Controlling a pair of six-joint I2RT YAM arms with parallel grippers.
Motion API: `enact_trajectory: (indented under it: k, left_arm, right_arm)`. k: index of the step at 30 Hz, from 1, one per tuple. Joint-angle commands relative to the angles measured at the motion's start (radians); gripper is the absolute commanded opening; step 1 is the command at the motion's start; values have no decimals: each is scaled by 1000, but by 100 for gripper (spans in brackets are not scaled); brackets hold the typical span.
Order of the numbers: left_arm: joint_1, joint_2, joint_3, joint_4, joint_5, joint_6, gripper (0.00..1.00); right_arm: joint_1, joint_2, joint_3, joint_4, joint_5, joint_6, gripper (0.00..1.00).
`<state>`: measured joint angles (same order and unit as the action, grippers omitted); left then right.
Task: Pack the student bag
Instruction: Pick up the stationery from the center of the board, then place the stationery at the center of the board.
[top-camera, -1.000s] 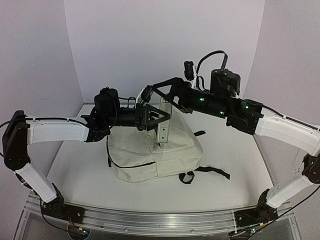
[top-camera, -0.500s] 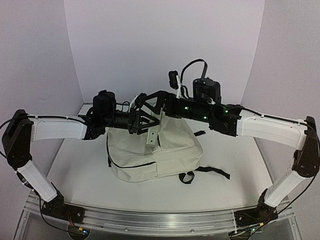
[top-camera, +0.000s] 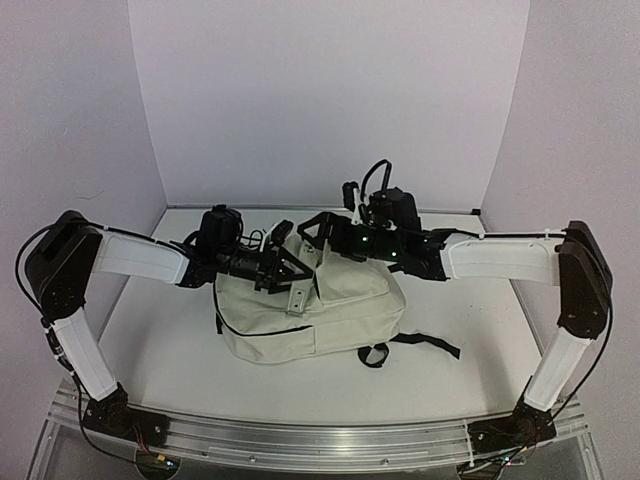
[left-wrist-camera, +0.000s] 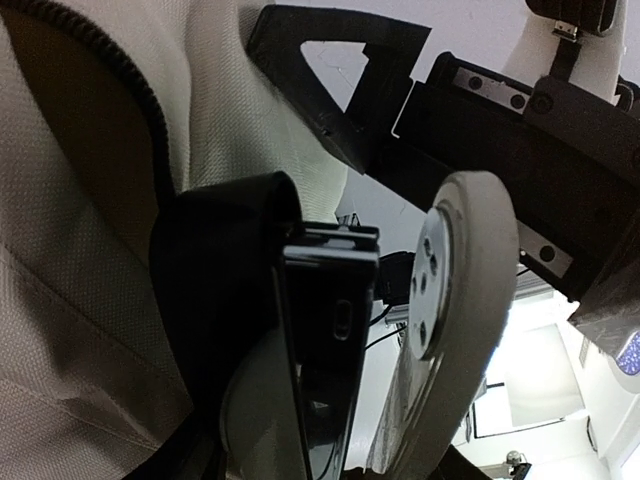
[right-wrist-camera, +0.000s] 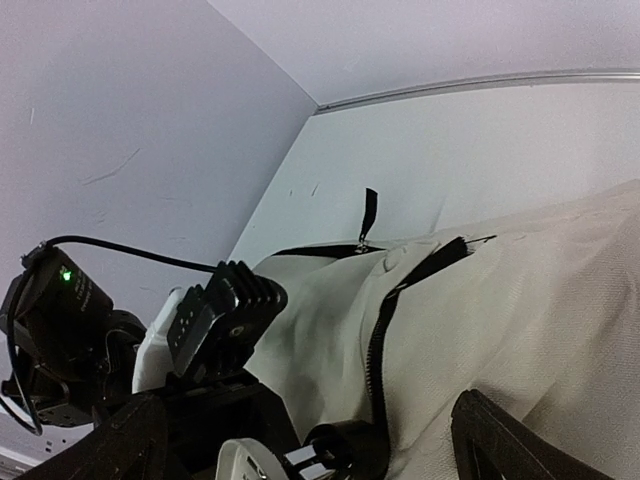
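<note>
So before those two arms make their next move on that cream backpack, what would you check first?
1. That the cream canvas backpack lies flat on the white table, between both arms: ok.
2. That the black zipper is open wide enough to take things: cannot tell.
3. Room between the left hand and the right hand: not ok, they nearly meet over the backpack's top.
4. That the right hand is open: ok, its fingers are spread.
5. Whether the left hand is empty or holding something: cannot tell.
6. That the loose black strap lies away from both arms: ok.
</note>
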<state>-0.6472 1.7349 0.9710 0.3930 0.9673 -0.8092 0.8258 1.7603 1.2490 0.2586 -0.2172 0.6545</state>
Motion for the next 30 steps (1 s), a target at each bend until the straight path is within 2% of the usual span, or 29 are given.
enact_trajectory:
  k: [1,7,11,14,16,20,30]
  left_arm:
    - [2,6,10,103,42,14,52]
    - [4,-54,-15,99,-6,1,48]
    - [28,-154,-44,13,-89,5,45]
    - [76,-235,-61,-53,-140,-15,45]
    - [114,-272,-64,-103,-152,-25,45]
    - [179,-320,-58,-200,-163,-19,46]
    - [237,-368,-95,-273,-211,-32,46]
  right_arm:
    - [-4,-13,-14,97,2,31,98]
    - [-20,-91,-43,100,30,25,98]
    - [-22,-149,-68,45,103,5,98]
    - [-1,-147,-20,-122,197,-44,98]
    - [43,-123,47,-278,325,-97,98]
    - [116,-55,158,-487,527,-159,97]
    - [262,177,446,-858,871,-223,98]
